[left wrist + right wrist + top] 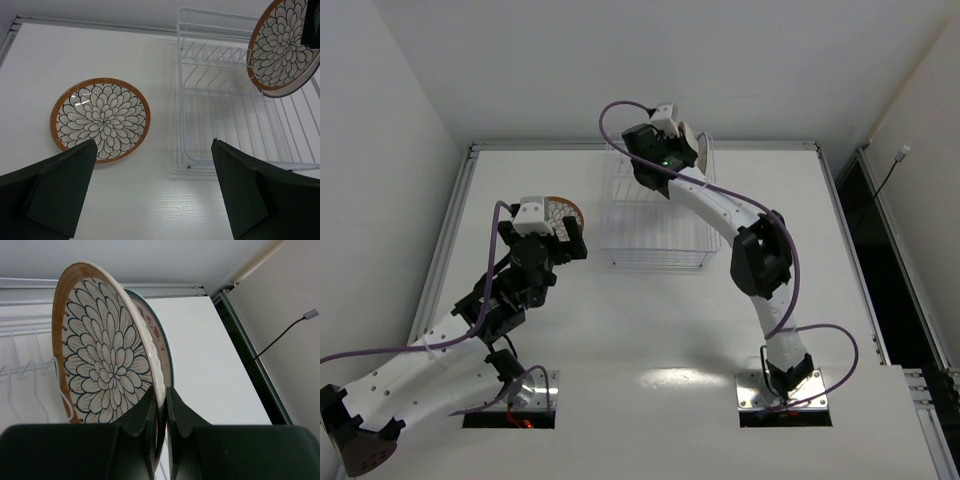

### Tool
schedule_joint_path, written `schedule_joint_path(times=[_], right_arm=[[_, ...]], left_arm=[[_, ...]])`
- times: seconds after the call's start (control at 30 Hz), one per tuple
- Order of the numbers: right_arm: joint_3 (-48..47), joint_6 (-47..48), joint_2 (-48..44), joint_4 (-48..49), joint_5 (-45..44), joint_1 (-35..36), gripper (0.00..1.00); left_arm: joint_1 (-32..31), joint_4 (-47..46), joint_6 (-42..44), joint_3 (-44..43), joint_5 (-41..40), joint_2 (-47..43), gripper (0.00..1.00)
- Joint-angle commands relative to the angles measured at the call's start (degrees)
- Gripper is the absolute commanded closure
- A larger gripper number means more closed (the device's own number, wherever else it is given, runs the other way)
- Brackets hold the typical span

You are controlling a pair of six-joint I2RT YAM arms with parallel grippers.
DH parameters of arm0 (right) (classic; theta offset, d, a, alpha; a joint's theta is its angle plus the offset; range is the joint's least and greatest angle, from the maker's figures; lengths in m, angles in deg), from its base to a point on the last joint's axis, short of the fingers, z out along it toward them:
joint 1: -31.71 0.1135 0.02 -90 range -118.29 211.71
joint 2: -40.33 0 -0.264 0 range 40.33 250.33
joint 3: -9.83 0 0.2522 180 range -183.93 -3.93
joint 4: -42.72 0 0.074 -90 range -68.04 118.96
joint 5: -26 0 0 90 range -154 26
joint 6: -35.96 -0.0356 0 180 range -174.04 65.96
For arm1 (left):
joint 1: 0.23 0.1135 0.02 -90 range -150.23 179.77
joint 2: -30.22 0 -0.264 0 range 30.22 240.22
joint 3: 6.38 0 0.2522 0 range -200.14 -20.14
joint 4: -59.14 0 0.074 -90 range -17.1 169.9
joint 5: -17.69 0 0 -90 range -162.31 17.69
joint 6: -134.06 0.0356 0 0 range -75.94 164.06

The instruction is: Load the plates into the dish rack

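Top view, left tool (570, 238): hangs well above the table (620, 330); the finger gap is not legible from here.
Top view, flat plate (565, 207): just beyond the left tool, mostly hidden under the wrist. Only an orange-rimmed arc shows.
Top view, dish rack (655, 220): right of the left tool and apart from it.
Top view, right tool (682, 150): above the rack's far right corner.
Top view, arm poses: the left arm is folded low and reaches forward from the left. The right arm stretches forward, its elbow bowed out to the right and its forearm angled left.

Left wrist view, left tool (154, 145): fingers wide apart, nothing between them.
Left wrist view, flat plate (101, 119): ahead and left of the tool, clear of the left finger. It lies flat on the table, face up.
Left wrist view, dish rack (182, 100): ahead and right, its near corner just beyond the right finger.
Left wrist view, held plate (282, 47): far ahead and right, tilted on edge over the rack.

Right wrist view, right tool (161, 400): fingers clamped on the held plate's nearest rim.
Right wrist view, held plate (105, 365): rises edge-on out of the tool, patterned face to the tool's left, toward the rack wires.
Right wrist view, teal-edged surface (162, 345): right of the plate's rim. Cannot tell whether it is the plate's own back or another plate.
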Motion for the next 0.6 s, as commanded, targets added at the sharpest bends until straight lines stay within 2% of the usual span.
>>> schedule_joint_path(times=[0.0, 0.1, 0.37, 0.57], right_arm=[[-2.93, 0.17, 0.06, 4.84, -4.77, -0.53, 1.0], [-2.93, 0.16, 1.99, 4.84, -4.77, -0.53, 1.0], [-4.42, 0.16, 6.21, 3.52, -1.7, 0.62, 0.91], [-2.23, 0.16, 7.88, 3.53, -3.37, 3.33, 0.91]], left_arm=[[0.39, -0.83, -0.2, -1.05, -0.39, -0.86, 0.01], [0.39, -0.83, -0.2, -1.05, -0.39, -0.86, 0.01], [0.39, -0.83, -0.2, -1.05, -0.39, -0.34, 0.01], [0.39, -0.83, -0.2, -1.05, -0.39, -0.34, 0.01]])
